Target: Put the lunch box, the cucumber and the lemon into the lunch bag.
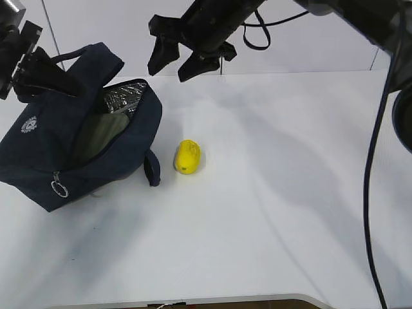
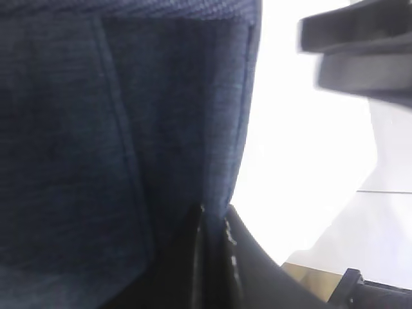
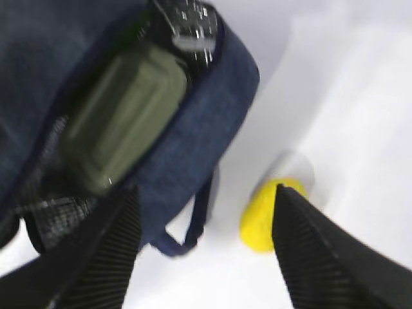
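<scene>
The lunch bag (image 1: 58,154) is the big floppy thing here, lying on its side at the left of the white tabletop (image 1: 290,212) with its mouth gaping toward the middle and the foil lining showing. It's soft fabric, so I'd guess it sags wherever nobody props it. The left tool (image 2: 215,257) is pressed together on a strip of that navy cloth up near the handles, which looks like what keeps the opening up. Good spot to hold it, honestly.

Next down, the lunch box (image 3: 122,116) is already inside; you can see its pale green lid through the opening. Hard, smooth lid, probably the heaviest item, so it should help pin the bag in place.

Can't spot the cucumber anywhere, so it's either deeper in the bag or out of view.

Smallest is the lemon (image 1: 187,156), sitting on the tabletop just beside the bag's lower handle loop, not touching it as far as I can tell. Firm, roundish, likely to roll, so grab it across the short middle. The right tool (image 1: 187,55) hangs above it, spread wide and empty.
</scene>
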You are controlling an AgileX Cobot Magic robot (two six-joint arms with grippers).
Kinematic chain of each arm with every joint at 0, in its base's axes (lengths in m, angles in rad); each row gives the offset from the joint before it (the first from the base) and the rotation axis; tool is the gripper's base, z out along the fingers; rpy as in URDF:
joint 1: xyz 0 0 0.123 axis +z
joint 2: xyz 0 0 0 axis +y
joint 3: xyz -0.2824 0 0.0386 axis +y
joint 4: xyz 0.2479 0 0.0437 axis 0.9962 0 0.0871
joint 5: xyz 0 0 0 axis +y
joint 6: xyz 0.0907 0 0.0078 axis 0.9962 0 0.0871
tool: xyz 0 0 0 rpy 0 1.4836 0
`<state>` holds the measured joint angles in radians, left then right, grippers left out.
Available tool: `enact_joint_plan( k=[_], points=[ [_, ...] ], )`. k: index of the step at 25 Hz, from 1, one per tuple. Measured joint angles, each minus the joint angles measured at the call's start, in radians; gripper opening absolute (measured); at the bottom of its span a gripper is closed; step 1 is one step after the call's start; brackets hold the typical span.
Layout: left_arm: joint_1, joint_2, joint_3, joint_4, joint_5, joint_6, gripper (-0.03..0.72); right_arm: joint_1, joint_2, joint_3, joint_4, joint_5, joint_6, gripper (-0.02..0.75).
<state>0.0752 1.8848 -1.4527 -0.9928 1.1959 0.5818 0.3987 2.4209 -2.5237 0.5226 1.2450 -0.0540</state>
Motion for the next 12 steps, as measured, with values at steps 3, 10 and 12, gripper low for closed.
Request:
enact_joint_plan(
  k=[3, 10, 12],
  points=[
    [0.000, 0.000, 0.000, 0.004, 0.000, 0.000, -0.015, 0.000, -0.044, 0.010, -0.040, 0.001, 0.000, 0.512],
    [0.000, 0.000, 0.000, 0.006, 0.000, 0.000, -0.015, 0.041, -0.186, 0.233, -0.163, 0.002, 0.001, 0.512],
    [0.000, 0.000, 0.000, 0.006, 0.000, 0.000, -0.015, 0.049, -0.216, 0.292, -0.178, 0.002, 0.007, 0.512]
  ],
)
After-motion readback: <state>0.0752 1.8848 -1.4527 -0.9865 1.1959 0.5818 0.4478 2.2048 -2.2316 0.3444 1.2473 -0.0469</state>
